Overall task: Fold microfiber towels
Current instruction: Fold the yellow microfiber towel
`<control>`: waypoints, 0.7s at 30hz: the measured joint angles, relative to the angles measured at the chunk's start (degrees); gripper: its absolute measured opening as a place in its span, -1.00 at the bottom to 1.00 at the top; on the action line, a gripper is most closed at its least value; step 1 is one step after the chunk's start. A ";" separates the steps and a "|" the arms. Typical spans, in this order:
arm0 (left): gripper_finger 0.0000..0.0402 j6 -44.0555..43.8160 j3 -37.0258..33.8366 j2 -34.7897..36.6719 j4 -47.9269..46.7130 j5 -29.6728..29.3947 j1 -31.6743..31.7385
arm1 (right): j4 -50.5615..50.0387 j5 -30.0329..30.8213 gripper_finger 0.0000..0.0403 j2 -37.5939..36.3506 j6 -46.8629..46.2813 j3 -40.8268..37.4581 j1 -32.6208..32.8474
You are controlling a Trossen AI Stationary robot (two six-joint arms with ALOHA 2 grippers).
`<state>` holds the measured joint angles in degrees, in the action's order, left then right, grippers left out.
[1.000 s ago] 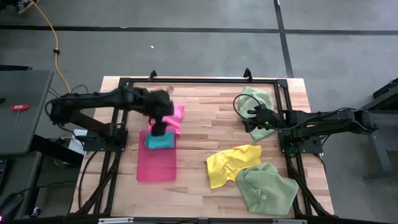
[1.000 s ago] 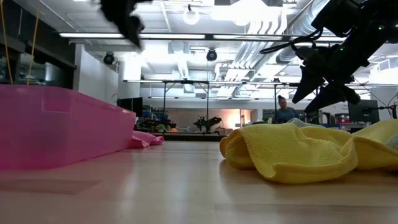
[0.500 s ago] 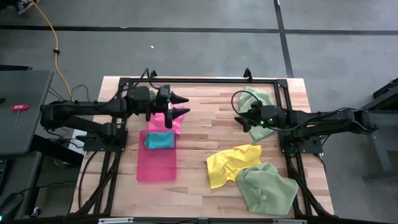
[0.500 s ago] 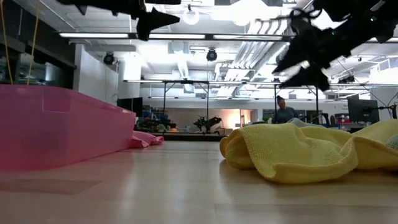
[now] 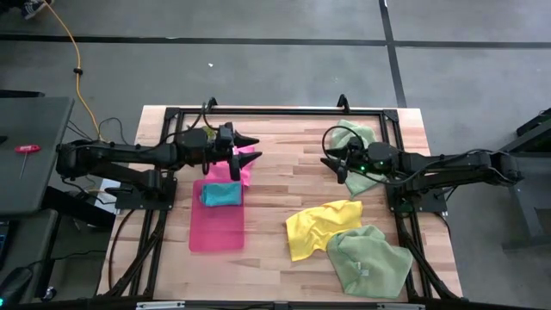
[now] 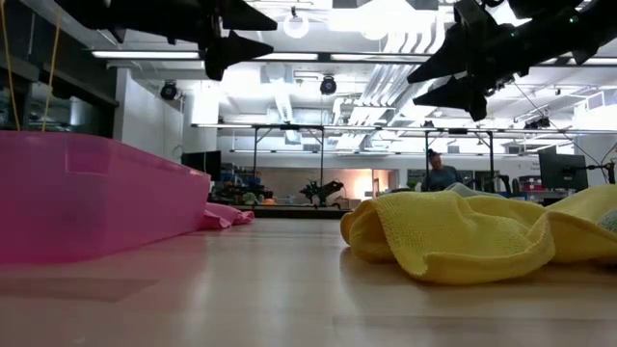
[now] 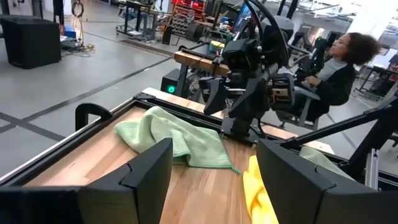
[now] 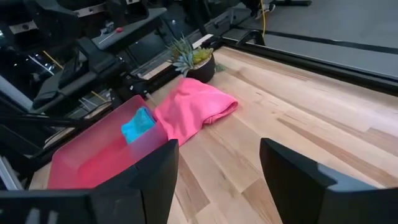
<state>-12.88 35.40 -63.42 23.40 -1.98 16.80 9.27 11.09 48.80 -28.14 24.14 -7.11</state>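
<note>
The soft hot pink microfiber towel (image 5: pixel 244 164) lies on the wooden tabletop (image 5: pixel 284 185) just under the left gripper (image 5: pixel 250 146), whose fingers are spread and hold nothing. The folded teal microfiber towel (image 5: pixel 222 194) sits in the translucent pink rectangular tray (image 5: pixel 215 228). One crumpled pale green microfiber towel (image 5: pixel 357 155) lies beneath the right gripper (image 5: pixel 330 164), also spread and empty; a yellow microfiber towel (image 5: pixel 318 226) and a second pale green towel (image 5: pixel 368 258) lie well apart from both.

Low view: both grippers hang above the tabletop.

Left wrist view: the green towel lies ahead of the fingers (image 7: pixel 149 171).

Right wrist view: the pink towel, tray and a small spiky green plant (image 8: pixel 193 59) lie beyond the fingers (image 8: pixel 292 171).
</note>
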 joint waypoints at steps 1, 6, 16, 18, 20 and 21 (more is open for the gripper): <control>0.10 0.00 0.00 0.00 0.00 0.00 0.00 | 0.03 -0.01 0.07 0.00 0.00 0.00 0.00; 0.10 0.00 0.00 0.00 -0.02 0.00 0.00 | 0.03 -0.01 0.07 0.00 -0.04 0.00 0.00; 0.10 0.01 0.00 0.00 -0.02 0.00 0.00 | -17.76 -8.19 0.02 0.83 -1.37 7.22 2.15; 0.10 0.02 0.00 0.00 -0.02 0.00 0.00 | -26.37 -8.52 -0.03 1.95 -0.28 9.89 4.27; 0.10 0.01 0.00 0.00 -0.02 0.00 0.00 | -32.62 -9.96 -0.08 3.27 0.95 11.97 6.90; 0.10 0.02 0.00 0.00 -0.02 -0.02 -0.03 | -35.19 -10.82 -0.10 3.97 1.25 12.54 8.25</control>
<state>-12.86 35.40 -63.42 23.38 -2.00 16.77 -25.92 0.27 52.76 -26.89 36.68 1.14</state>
